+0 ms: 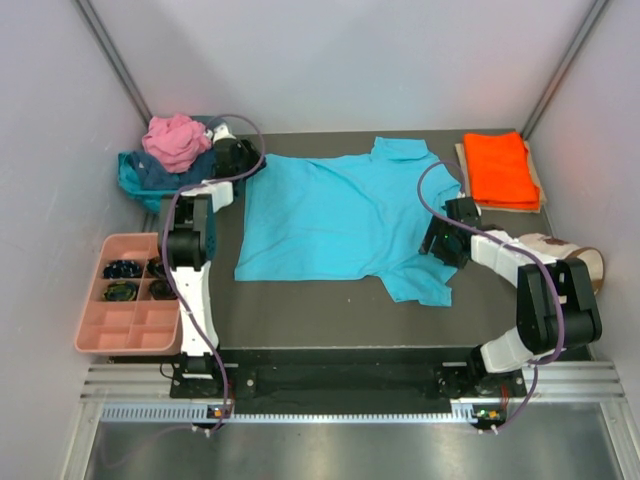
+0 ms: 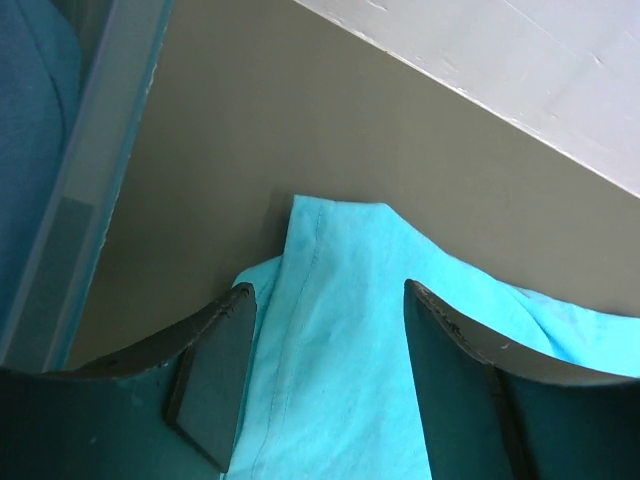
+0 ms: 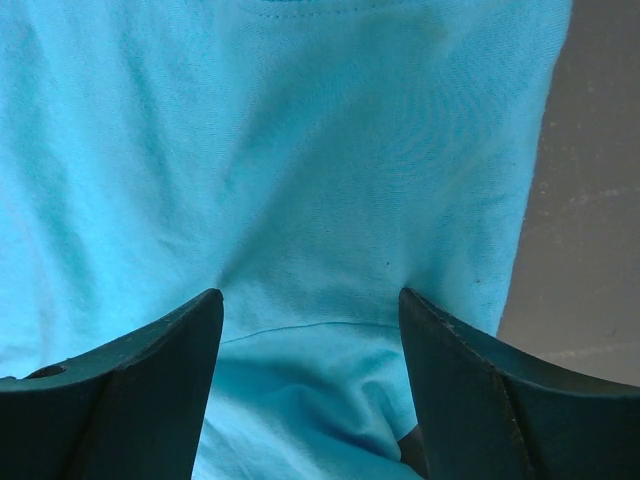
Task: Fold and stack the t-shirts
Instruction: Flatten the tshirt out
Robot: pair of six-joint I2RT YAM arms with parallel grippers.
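Note:
A bright turquoise t-shirt (image 1: 340,215) lies spread flat on the dark table. My left gripper (image 1: 245,160) hovers at its far-left corner. In the left wrist view that gripper (image 2: 328,290) is open, and the shirt's hemmed corner (image 2: 340,300) lies between its fingers (image 2: 215,370). My right gripper (image 1: 437,243) stands over the shirt's right side by the near sleeve. There it (image 3: 310,296) is open above rumpled turquoise cloth (image 3: 300,150). An orange t-shirt (image 1: 498,168) lies folded at the far right. A crumpled pink t-shirt (image 1: 175,140) sits on navy and teal t-shirts (image 1: 148,175) at the far left.
A pink compartment tray (image 1: 130,325) with small dark items (image 1: 122,270) stands on the left side of the table. A cream flat piece (image 1: 538,190) lies under the orange shirt, and a cream and brown object (image 1: 585,262) sits at the right edge. White walls enclose the table.

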